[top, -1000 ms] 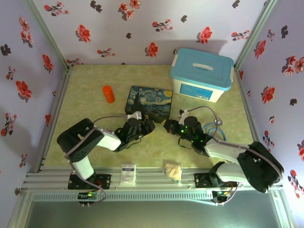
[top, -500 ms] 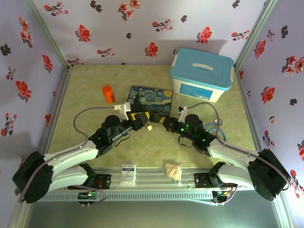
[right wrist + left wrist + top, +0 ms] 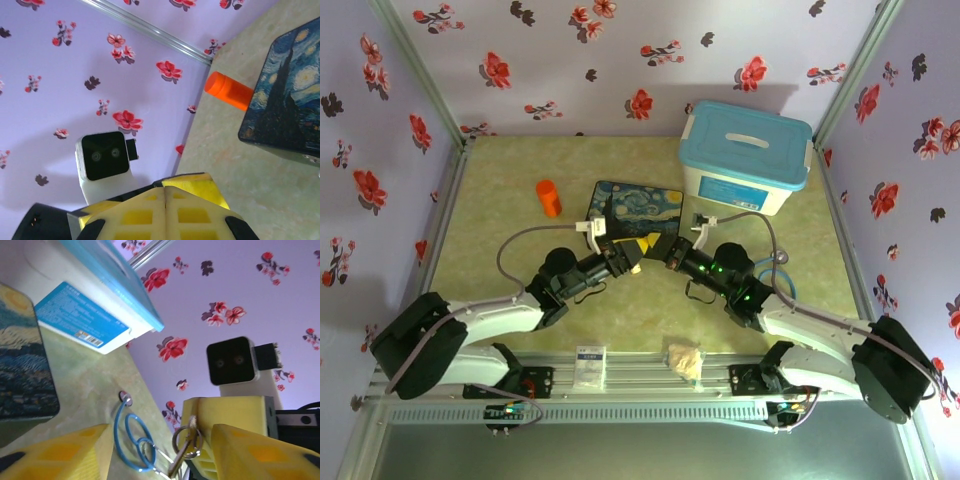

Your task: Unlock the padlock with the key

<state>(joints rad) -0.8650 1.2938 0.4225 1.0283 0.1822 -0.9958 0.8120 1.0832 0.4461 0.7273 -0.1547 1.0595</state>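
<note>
Counter (image 3: 510, 190): carries the box, bin, cylinder and cable.
Box (image 3: 638, 213): mid-counter.
Bin (image 3: 745, 155): behind and right of box, near far right corner.
Cylinder (image 3: 549, 197): left of box, apart from it.
Cable (image 3: 782, 272): right of box, before bin.
Left claw (image 3: 638, 254), right claw (image 3: 665, 250): tip to tip, just before box.
Key ring (image 3: 186, 442): hangs at right claw's tip.
Packets (image 3: 589, 365): on near rail, between arm bases.

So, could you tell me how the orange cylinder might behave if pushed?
The orange cylinder appears to stand on end and is narrow, so a push high up would likely tip it. Its round side suggests it would then roll.
</note>
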